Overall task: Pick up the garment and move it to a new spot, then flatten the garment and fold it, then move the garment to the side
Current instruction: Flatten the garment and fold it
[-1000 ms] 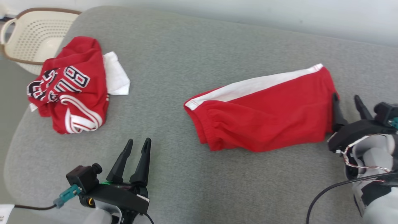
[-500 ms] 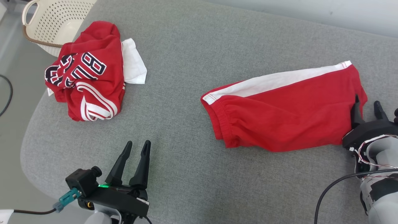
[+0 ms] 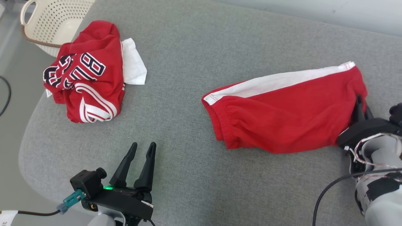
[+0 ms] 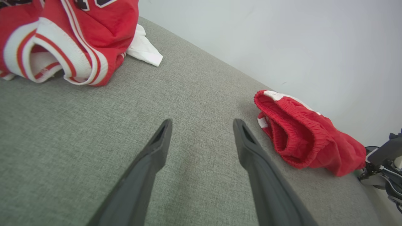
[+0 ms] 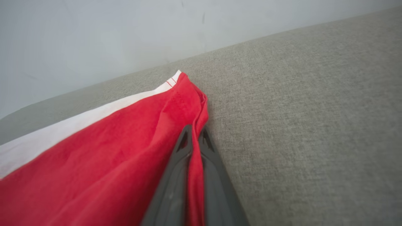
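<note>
two red garments lie well apart on your grey padded surface point(image 3: 188, 56). the red shorts point(image 3: 282, 116), with a white stripe along the far side, rest toward the right, their elastic waistband pointing left. your right pincer point(image 5: 194, 133) is pressed together on the right-hand end of the shorts, with a fold of red cloth pinched between its fingers, low against the surface. your left pincer point(image 3: 143, 150) hovers at the lower left with its fingers spread, over bare grey fabric. the crumpled red jersey point(image 3: 88, 72) with lettering sits at the far left, a white cloth point(image 3: 133, 64) touching its right side. a cream perforated basket point(image 3: 47, 18) stands just beyond the jersey.
</note>
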